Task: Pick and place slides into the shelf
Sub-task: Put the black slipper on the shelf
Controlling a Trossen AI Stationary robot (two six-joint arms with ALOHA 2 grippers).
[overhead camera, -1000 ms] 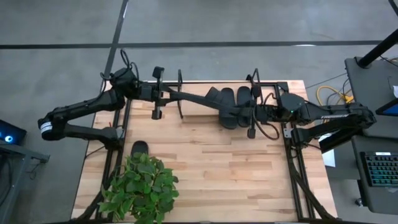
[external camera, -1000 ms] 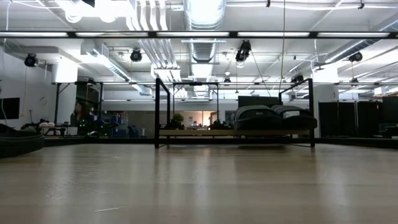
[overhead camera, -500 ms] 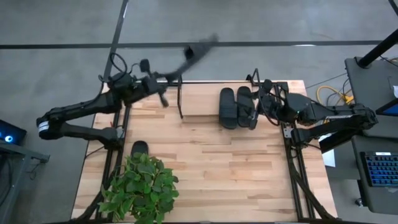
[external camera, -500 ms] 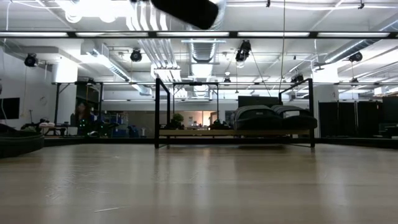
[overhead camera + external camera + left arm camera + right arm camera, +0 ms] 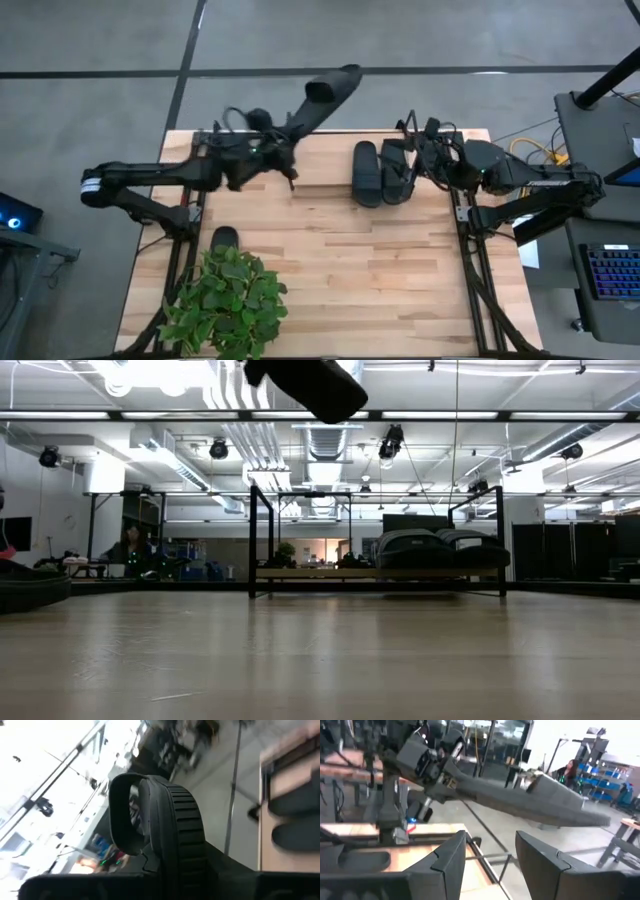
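Left gripper (image 5: 285, 140): clamps a slide (image 5: 325, 92) aloft.
Right gripper (image 5: 415, 160): fingers spread, empty, beside shelf (image 5: 292, 160) slides (image 5: 367, 173).

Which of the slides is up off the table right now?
The slide held by the left end effector, raised over the table's far edge. Two others sit on the shelf, and one lies beside the plant.

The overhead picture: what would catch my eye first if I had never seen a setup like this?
Most striking is the black slide held high in the air by the left gripper, jutting past the table's far edge. Next, two more slides sit side by side on the shelf at the back of the wooden table, beside the right gripper, its jaws open. A leafy green plant fills the near left corner.
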